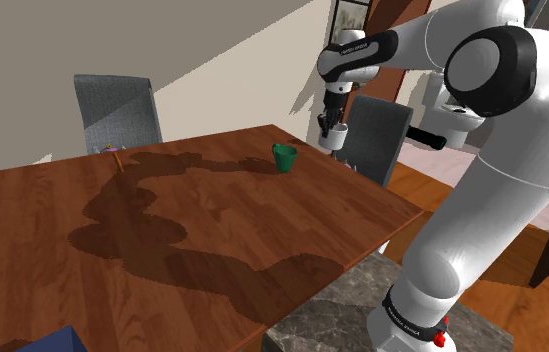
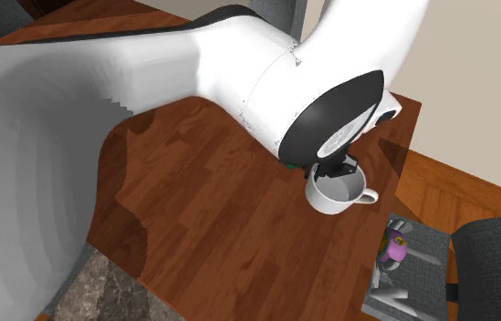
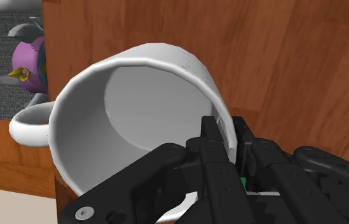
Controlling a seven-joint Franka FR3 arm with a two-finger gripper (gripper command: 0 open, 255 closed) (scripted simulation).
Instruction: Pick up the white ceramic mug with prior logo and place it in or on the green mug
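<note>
Wooden table (image 1: 212, 230) spread across the shoulder view. Above its far edge, right of centre, I had the white mug (image 1: 337, 136) aloft. The gripper (image 1: 333, 124) pinched the mug's rim wall, I judged to hang it upright for stacking. Lower left stood the green mug (image 1: 284, 157), not yet reached.

White mug (image 1: 334, 135) (image 2: 335, 193) (image 3: 135, 108): plain, glossy, empty, with a loop handle pointing to the second exterior view's right. It hangs upright in the air above the wooden table (image 1: 212, 230), its rim pinched in my gripper (image 3: 225, 130), one finger inside the wall and one outside. Green mug (image 1: 284, 157): small, upright, open end up, standing on the table near its far edge, apart from the white mug and lower.
</note>
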